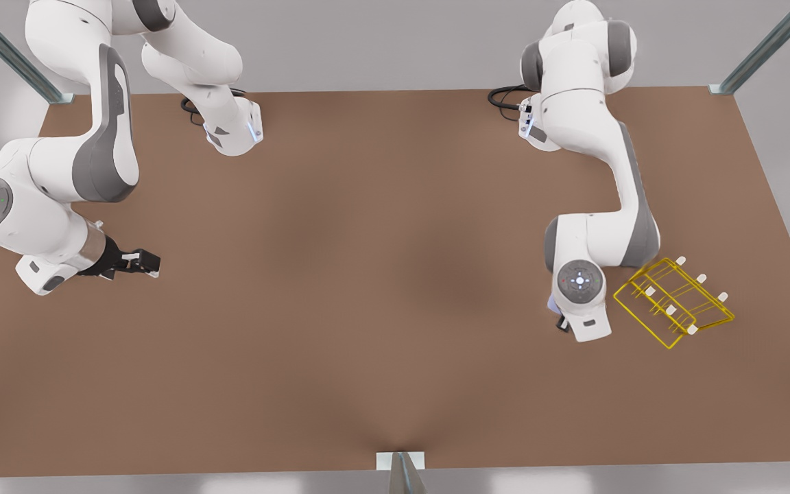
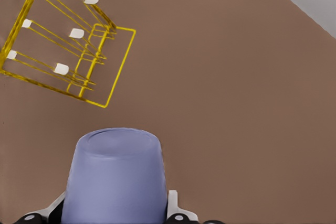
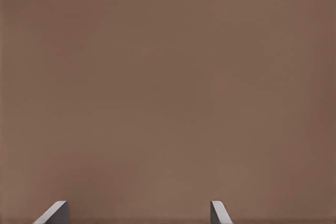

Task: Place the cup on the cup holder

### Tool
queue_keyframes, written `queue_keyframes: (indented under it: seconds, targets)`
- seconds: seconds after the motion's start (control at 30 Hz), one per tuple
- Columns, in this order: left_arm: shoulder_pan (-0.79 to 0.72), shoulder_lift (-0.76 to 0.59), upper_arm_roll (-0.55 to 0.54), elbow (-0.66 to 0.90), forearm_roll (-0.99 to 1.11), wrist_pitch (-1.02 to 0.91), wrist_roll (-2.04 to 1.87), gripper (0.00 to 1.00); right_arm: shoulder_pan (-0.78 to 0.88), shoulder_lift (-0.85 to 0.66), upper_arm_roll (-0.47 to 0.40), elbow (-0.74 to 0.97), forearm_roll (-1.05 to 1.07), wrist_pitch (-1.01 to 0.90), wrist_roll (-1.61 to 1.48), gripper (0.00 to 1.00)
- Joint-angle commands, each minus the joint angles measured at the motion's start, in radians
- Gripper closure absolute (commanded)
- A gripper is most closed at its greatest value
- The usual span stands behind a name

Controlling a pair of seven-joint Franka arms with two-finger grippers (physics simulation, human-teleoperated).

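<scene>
The left claw [image 2: 113, 216] has its two fingers closed on the sides of the cup [image 2: 115, 179], near the cup's wide end, and the flat closed base points away from the wrist. In the front view this arm is on the front view's right, and only a small lavender edge of the cup [image 1: 553, 302] shows beside the wrist. The rack [image 1: 673, 300] lies on the table [image 1: 367, 274], at about 3 o'clock from that wrist and near it, not touching the cup.

The right claw [image 3: 137, 214] is open, holds nothing, and waits over bare table at the front view's left [image 1: 136, 263].

I think the main risk is at the prongs. The white caps [image 2: 61, 68] stand close together on thin wire, so if the cup's mouth comes down between two prongs, or meets one on its rim, the cup may tip off or push the light rack aside. The smooth tapered wall may also slip in the fingers during the turn.
</scene>
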Motion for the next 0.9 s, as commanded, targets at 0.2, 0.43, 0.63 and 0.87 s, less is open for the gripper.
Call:
queue_keyframes:
  seconds: [0.2, 0.43, 0.63, 0.87]
  targets:
    - [-0.181, 0.308, 0.406, -0.073, 0.003, 0.085, -0.188, 0.44, 0.003, 0.001, 0.0, 0.001, 0.001, -0.002, -0.005, 0.0]
    - [-0.175, 0.455, 0.487, -0.247, 0.049, 0.349, -0.202, 0.43, 0.001, -0.001, 0.0, 0.001, 0.001, -0.002, -0.006, 0.0]
    - [-0.177, 0.484, 0.499, -0.297, 0.046, 0.418, -0.292, 0.42, 0.0, 0.001, 0.0, 0.001, 0.001, -0.002, -0.006, 0.0]
    - [-0.161, 0.509, 0.501, -0.297, 0.05, 0.419, -0.372, 0.36, 0.0, 0.001, 0.0, 0.001, 0.001, -0.001, -0.008, 0.0]
